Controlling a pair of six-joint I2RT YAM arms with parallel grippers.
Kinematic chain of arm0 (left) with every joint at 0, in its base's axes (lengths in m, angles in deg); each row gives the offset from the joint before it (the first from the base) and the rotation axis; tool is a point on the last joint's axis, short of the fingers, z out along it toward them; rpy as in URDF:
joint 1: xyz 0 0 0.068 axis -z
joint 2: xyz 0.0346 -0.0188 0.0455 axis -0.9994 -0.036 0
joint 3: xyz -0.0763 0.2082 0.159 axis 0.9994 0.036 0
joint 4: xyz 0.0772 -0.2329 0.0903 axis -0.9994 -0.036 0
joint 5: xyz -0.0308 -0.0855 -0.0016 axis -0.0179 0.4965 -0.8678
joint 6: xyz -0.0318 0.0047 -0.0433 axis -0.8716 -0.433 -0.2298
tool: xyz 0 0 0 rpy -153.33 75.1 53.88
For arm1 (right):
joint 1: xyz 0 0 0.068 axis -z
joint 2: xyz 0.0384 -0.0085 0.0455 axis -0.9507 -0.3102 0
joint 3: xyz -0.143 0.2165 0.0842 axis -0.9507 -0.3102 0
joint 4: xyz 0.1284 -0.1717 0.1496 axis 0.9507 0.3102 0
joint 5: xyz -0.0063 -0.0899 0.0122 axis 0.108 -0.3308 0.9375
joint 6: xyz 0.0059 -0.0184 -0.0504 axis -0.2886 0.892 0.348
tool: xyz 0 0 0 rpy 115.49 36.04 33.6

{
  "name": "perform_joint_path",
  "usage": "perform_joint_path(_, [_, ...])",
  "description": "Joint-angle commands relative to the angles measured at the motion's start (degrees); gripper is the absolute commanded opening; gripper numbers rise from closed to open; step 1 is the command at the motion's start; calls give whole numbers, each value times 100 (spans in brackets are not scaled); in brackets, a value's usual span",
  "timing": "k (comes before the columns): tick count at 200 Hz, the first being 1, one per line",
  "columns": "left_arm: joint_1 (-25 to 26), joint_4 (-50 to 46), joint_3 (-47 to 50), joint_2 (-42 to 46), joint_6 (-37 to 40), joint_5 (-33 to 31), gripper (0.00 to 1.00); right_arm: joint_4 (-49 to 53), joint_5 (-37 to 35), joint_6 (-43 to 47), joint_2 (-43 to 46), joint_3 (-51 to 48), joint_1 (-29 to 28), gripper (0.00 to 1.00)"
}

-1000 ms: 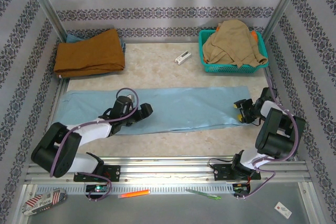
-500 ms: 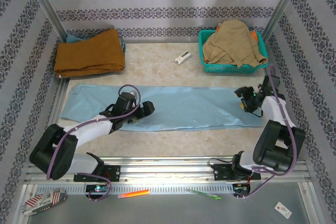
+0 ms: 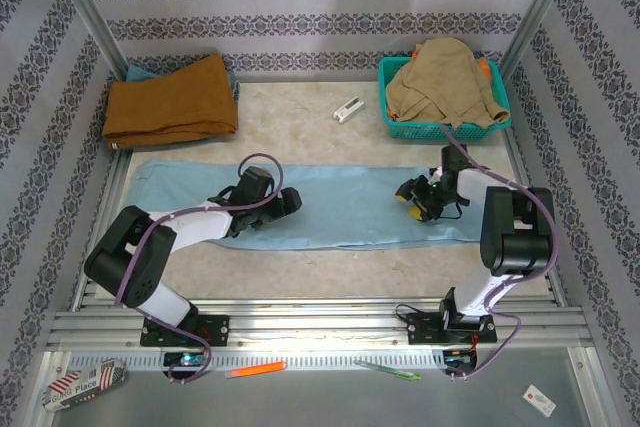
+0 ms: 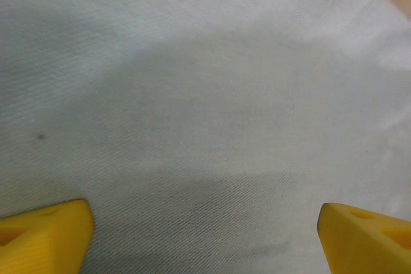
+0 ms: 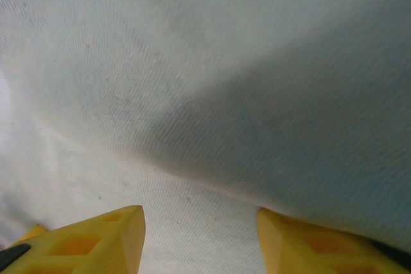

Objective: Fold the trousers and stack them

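The light sky-blue trousers point(image 3: 340, 205) lie flat in a long band across the middle of the table. My left gripper point(image 3: 290, 202) rests low on the cloth left of centre. In the left wrist view its yellow fingertips point(image 4: 45, 235) stand far apart over bare trousers cloth point(image 4: 205, 94), so it is open. My right gripper point(image 3: 410, 195) sits on the cloth right of centre, pointing left. In the right wrist view its yellow fingertips point(image 5: 96, 242) stand apart on the trousers point(image 5: 225, 62). A soft ridge of cloth runs to its right finger.
A folded rust-orange garment point(image 3: 170, 99) lies at the back left. A teal basket point(image 3: 498, 125) at the back right holds a tan garment point(image 3: 445, 77). A small white object point(image 3: 347, 109) lies between them. Metal rails point(image 3: 320, 322) run along the near edge.
My right gripper has swept from the trousers' right end leftward toward the middle. My left gripper has moved a little farther onto the cloth. The trousers have shifted slightly right.
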Motion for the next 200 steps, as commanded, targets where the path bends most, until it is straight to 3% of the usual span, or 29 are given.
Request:
perform_joint_path(1, [-807, -12, 599, 61, 65, -25, 92, 19, 46, 281, 99, -105, 297, 54])
perform_joint_path(18, [-1247, -84, 708, 22, 219, 174, 92, 20, 116, 276, 173, -98, 340, 55])
perform_joint_path(51, [-1590, -379, 516, 153, 488, 249, 92, 16, 279, 279, 510, 0, 332, 55])
perform_joint_path(69, [-1615, -806, 121, 297, 745, 296, 92, 423, -148, 538, 888, 222, 377, 55])
perform_joint_path(81, [-1606, -1183, -270, 377, 829, 684, 91, 785, -646, 756, 1076, 450, 419, 56])
perform_joint_path(95, [-1290, -1601, -789, 614, 1025, 1004, 90, 1335, -1435, 1114, 1136, 806, 417, 59])
perform_joint_path(120, [-261, -2885, -1902, 505, 1585, 21, 94, 1472, -1854, 1296, 1090, 972, 582, 70])
perform_joint_path(156, [-32, -2183, -1702, -367, 1024, 529, 91, 1848, -2606, 1589, 511, 1498, 787, 74])
perform_joint_path(200, [-284, -1566, -1225, -774, 847, 467, 92, 2087, -2737, 1714, -417, 1954, 989, 76])
